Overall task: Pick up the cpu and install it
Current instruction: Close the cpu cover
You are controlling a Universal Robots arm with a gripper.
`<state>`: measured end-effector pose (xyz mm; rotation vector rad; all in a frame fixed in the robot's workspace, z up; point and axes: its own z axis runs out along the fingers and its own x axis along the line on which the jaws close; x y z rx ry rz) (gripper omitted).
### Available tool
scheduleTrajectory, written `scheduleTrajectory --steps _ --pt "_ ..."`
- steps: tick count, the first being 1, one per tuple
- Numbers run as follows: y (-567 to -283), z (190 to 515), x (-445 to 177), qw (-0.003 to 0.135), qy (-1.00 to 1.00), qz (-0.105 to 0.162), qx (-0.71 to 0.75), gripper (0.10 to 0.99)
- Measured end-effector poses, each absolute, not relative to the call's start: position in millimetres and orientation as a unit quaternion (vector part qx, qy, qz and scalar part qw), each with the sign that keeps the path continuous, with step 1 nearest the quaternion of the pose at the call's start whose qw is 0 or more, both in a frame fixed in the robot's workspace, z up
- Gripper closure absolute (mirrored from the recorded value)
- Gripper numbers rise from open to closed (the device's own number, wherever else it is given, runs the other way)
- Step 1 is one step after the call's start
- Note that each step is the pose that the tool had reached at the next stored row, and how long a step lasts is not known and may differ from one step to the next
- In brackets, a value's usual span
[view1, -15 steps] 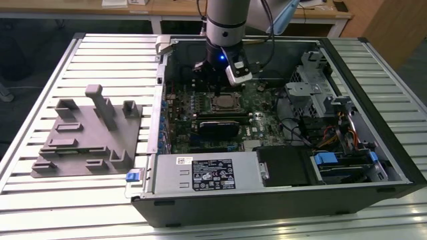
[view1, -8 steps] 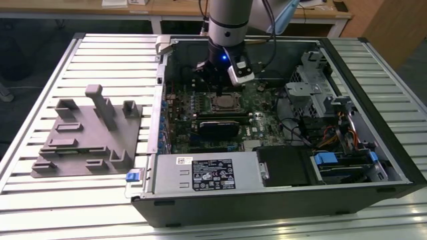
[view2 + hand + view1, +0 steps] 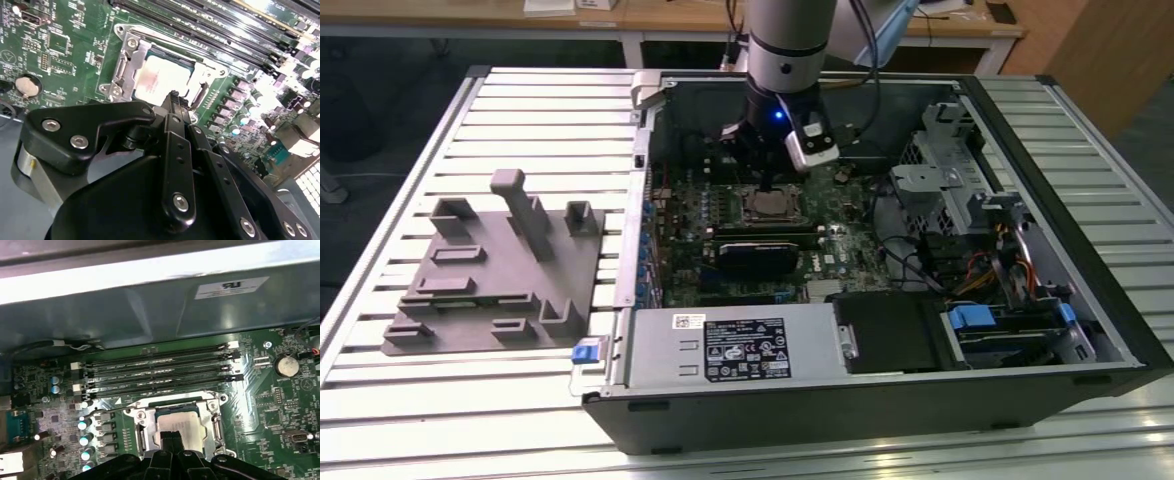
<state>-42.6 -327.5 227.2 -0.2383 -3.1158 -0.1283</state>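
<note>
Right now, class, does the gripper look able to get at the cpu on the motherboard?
Likely yes. In the second wrist view the gripper hangs right at the cpu, whose silver top lies bare inside the socket frame; nothing stands between them.

Your exterior view looks steeply down from high up, far enough to take in the whole case point(image 3: 854, 410) and table point(image 3: 454, 420). Both wrist views sit close above the board point(image 3: 60, 45) point(image 3: 280, 405), each looking past the gripper point(image 3: 174, 96) point(image 3: 170, 436) at a different slant; they share the socket point(image 3: 127, 65) point(image 3: 142, 427).
</note>
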Motion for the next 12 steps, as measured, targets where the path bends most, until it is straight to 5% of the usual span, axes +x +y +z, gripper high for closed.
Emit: scheduleTrajectory --steps 12 --pt "-327.5 227.2 -26.5 0.007 -0.996 -0.041 -0.076 0.98"
